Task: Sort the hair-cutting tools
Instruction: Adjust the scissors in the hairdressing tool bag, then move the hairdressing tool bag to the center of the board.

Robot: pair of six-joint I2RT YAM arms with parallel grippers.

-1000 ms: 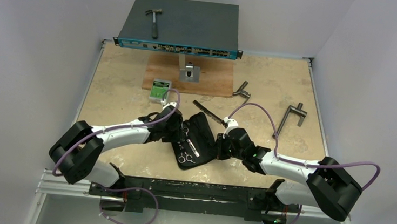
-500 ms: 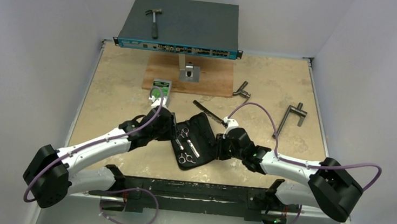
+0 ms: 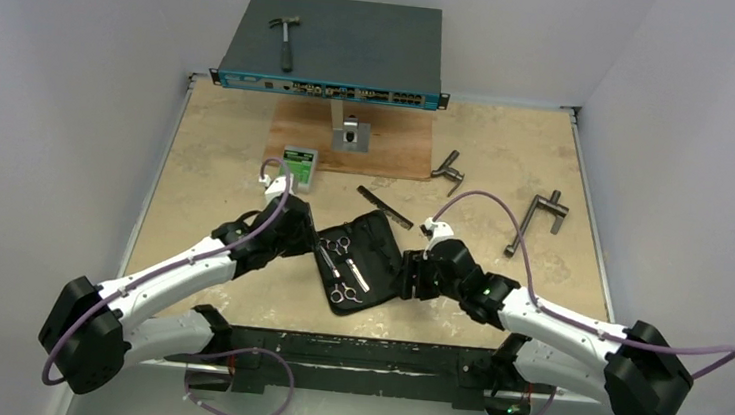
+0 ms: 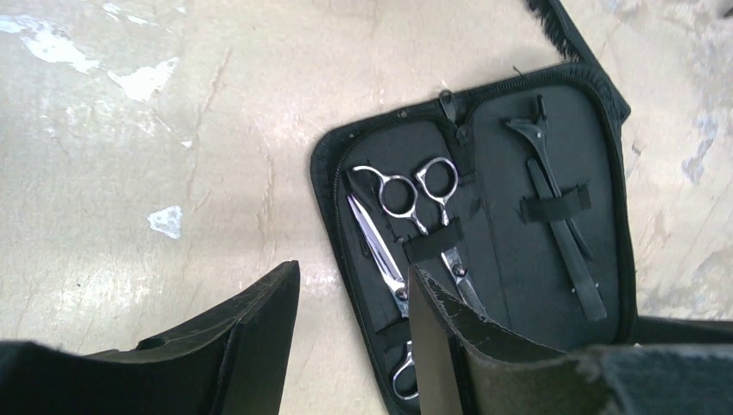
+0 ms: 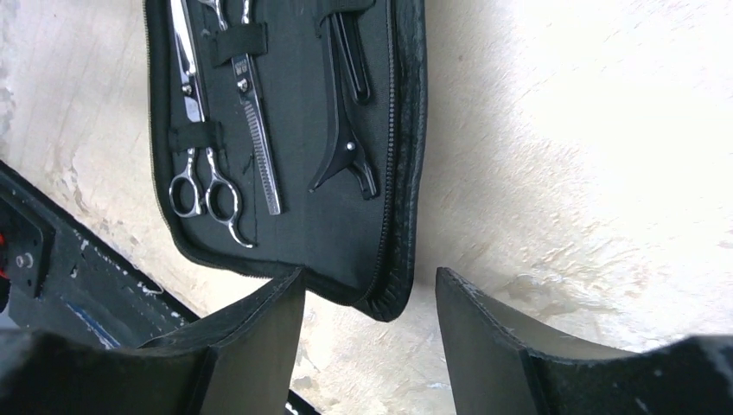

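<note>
A black zip case (image 3: 386, 257) lies spread open on the table. Strapped inside are two silver scissors (image 4: 404, 192) (image 5: 206, 186) on one half and slim black hair clips (image 4: 560, 232) (image 5: 344, 130) on the other. The long black comb (image 3: 385, 207) lies on the table just behind the case. My left gripper (image 3: 306, 241) (image 4: 352, 277) stands open over the case's left edge, holding nothing. At the case's near right corner my right gripper (image 3: 408, 275) (image 5: 370, 275) is also open, with that corner lying between its fingertips and not pinched.
A blue network switch (image 3: 332, 49) with a hammer (image 3: 285, 40) on top stands at the back. In front of it are a wooden board (image 3: 388, 151) and a green device (image 3: 298, 168). Two grey T-handle tools (image 3: 450, 168) (image 3: 538, 220) lie at right.
My left arm has risen and shifted slightly to the left above the case, which now lies fully open. The right gripper has opened, let go of the case's edge and backed away slightly.
</note>
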